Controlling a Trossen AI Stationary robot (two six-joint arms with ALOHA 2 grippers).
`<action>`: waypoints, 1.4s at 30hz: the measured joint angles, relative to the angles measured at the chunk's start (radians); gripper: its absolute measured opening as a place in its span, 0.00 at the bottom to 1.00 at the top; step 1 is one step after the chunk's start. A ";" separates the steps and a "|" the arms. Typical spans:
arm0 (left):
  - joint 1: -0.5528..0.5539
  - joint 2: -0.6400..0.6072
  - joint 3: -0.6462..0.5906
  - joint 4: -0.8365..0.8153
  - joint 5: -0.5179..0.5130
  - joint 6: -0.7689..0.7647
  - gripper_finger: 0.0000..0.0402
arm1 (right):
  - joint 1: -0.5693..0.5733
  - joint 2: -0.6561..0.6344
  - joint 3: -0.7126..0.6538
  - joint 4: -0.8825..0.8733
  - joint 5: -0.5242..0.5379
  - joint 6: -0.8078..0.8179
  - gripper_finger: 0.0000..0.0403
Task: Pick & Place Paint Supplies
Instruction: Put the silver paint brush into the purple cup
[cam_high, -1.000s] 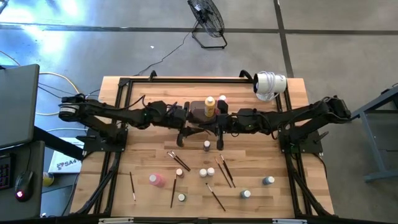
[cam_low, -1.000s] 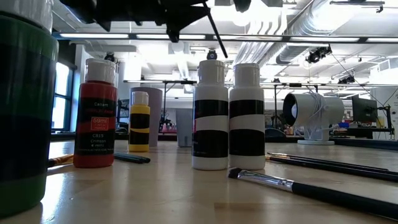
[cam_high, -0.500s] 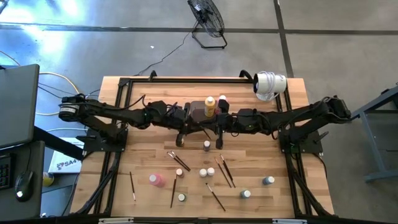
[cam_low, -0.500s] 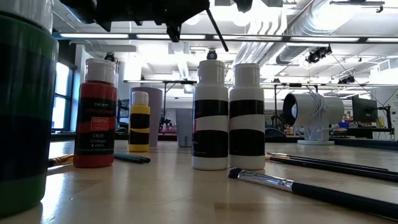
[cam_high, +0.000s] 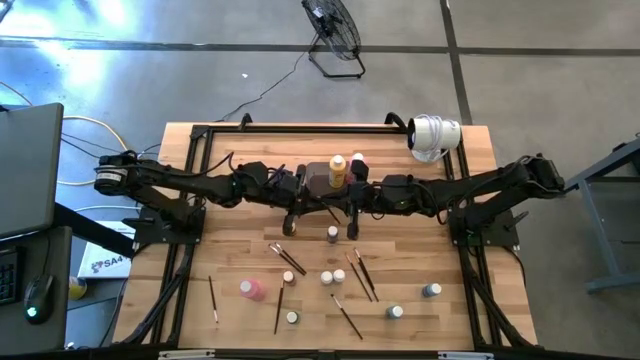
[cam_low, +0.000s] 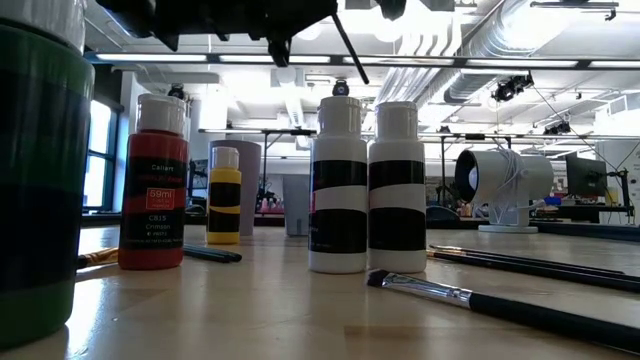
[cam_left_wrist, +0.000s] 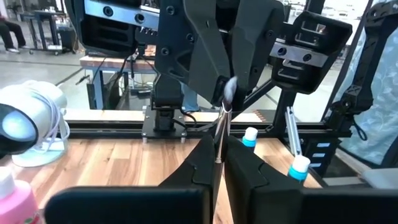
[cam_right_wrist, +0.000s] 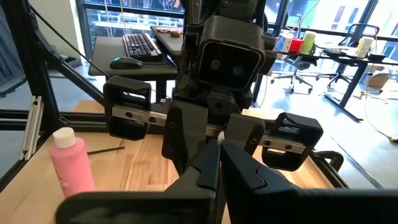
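In the middle of the high view both arms meet above the desk (cam_high: 470, 140): the left claw (cam_high: 291, 224) and the right claw (cam_high: 354, 228) face each other, each pinched tight on the same thin paintbrush (cam_left_wrist: 220, 127), which stands upright between them in the left wrist view. Loose brushes (cam_high: 361, 274), small white-capped bottles (cam_high: 327, 277) and a pink bottle (cam_high: 252, 289) lie scattered across the lower half of the high view, with a yellow-orange bottle (cam_high: 338, 170) just above the claws.
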 joint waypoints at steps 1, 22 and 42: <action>0.000 0.000 0.000 0.001 0.000 0.003 0.02 | 0.000 0.000 0.000 0.004 0.000 0.000 0.01; 0.000 0.000 -0.002 -0.035 -0.042 0.064 0.02 | 0.002 -0.001 0.000 -0.018 0.000 0.048 0.08; 0.067 -0.259 -0.001 -0.514 -0.328 0.174 0.02 | 0.044 -0.107 0.000 -0.236 0.001 0.058 0.22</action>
